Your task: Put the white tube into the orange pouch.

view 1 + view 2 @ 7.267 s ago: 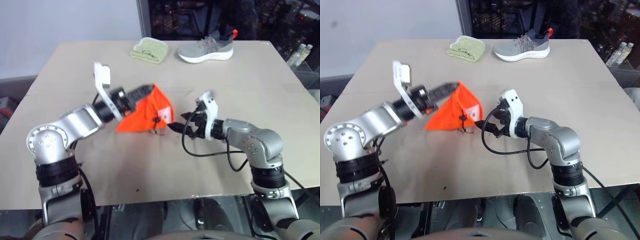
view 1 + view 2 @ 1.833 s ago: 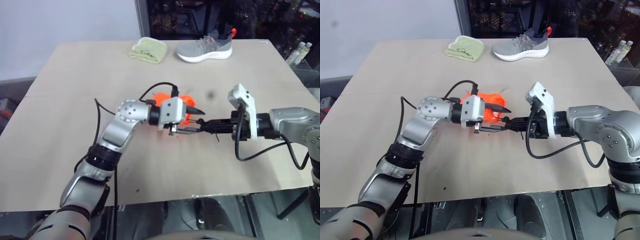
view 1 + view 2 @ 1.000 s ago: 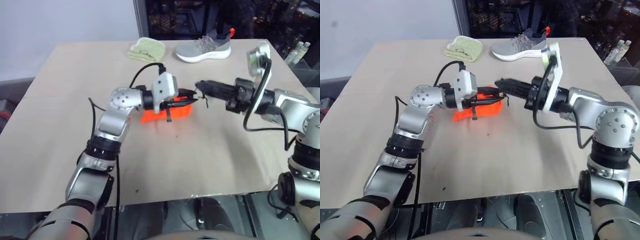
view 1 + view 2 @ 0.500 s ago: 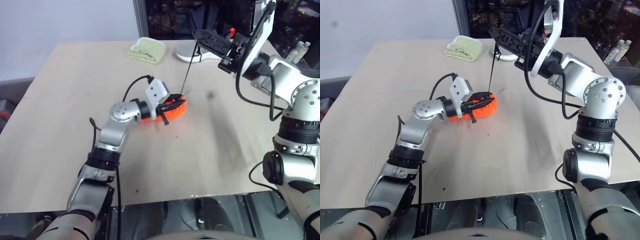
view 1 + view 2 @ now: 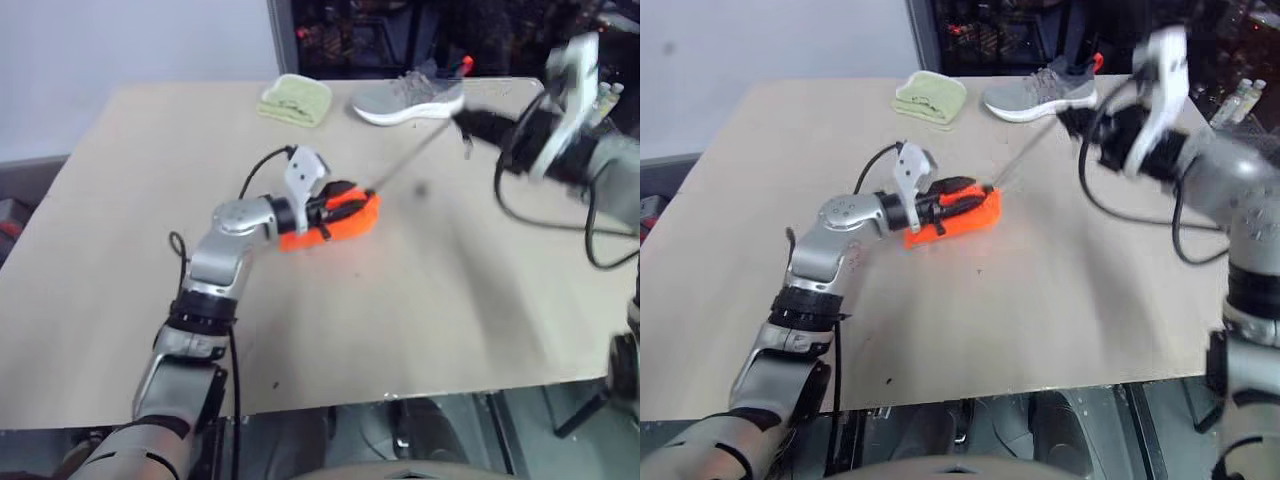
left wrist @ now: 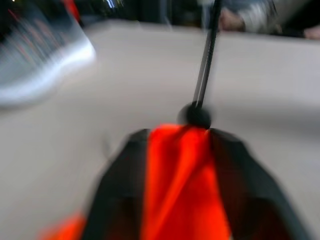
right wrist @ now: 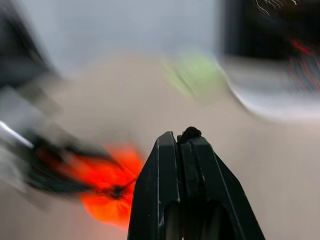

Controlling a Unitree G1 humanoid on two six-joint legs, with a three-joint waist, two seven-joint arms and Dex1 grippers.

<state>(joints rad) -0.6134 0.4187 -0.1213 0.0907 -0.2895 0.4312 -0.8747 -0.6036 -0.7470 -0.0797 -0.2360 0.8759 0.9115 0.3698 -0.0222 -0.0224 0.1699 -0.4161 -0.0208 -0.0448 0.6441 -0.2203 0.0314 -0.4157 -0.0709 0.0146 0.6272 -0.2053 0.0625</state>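
The orange pouch (image 5: 958,216) is up off the table (image 5: 420,300), and the left fingers (image 5: 952,195) stand astride its top, one black finger on either side of the orange cloth; in the left wrist view the fabric fills the gap between them. Whether they clamp it or merely straddle it cannot be told. The right fingers (image 7: 184,150) are pressed together on a dark knot at their tips, and a thin cord (image 5: 410,158) runs taut from there down to the pouch's near end, just past the left fingertips.

The white tube cannot be made out; it may already sit inside the pouch, judging by the cord being drawn.

The pouch looks light and limp, so it will likely swing or shift unless held steady. The cord is thin and could slip from a pinch; the knot at its end seems the surest place to take hold.
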